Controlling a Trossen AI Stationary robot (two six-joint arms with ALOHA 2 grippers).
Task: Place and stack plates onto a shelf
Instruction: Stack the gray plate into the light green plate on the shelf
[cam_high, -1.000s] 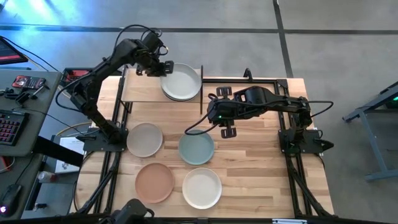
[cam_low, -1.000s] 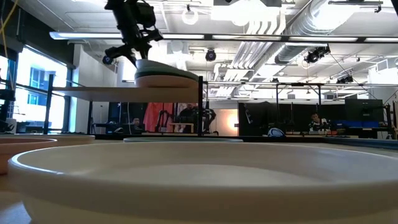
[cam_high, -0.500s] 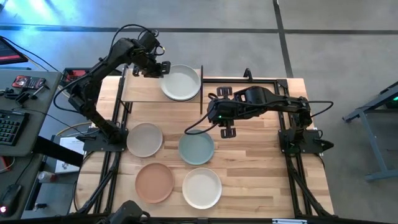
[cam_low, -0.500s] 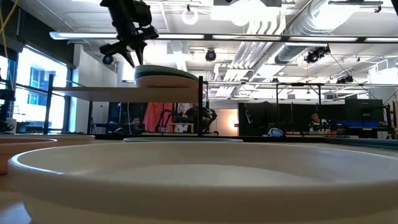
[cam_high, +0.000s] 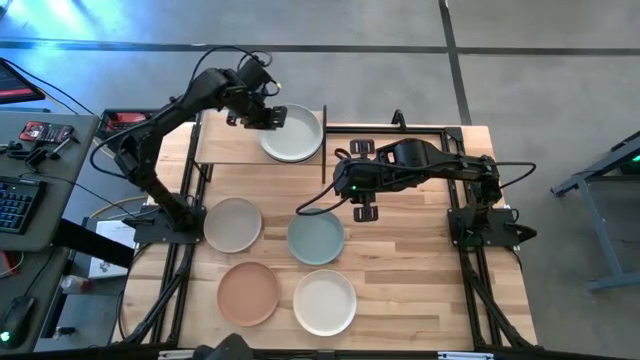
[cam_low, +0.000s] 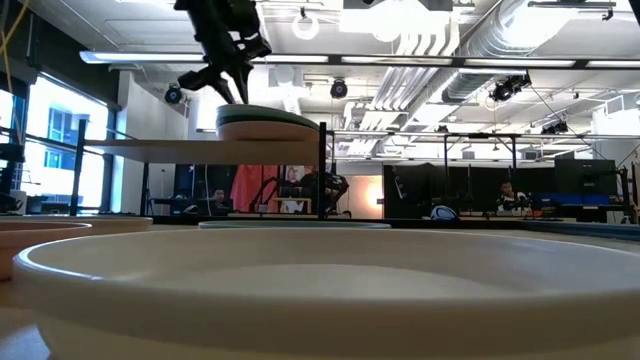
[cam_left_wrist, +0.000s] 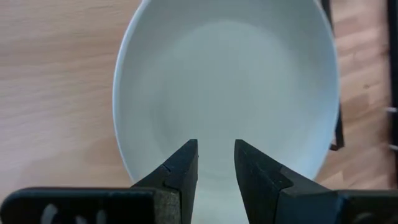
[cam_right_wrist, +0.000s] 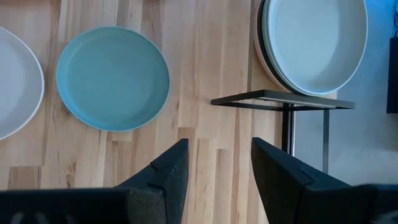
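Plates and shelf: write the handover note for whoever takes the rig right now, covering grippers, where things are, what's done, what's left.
Left gripper: open, empty, over the shelf stack's far-left rim.
Right gripper: open, empty, waiting above the table's middle beside the blue-green plate.
Shelf: one stack on its right half, pale plate on top, pink and black rims visible under it in the right wrist view; the exact count cannot be read. Left half bare.
Table: four plates left, namely grey-beige, blue-green, terracotta, cream.
Done: the stack is started.
Left: move the four table plates onto the shelf.
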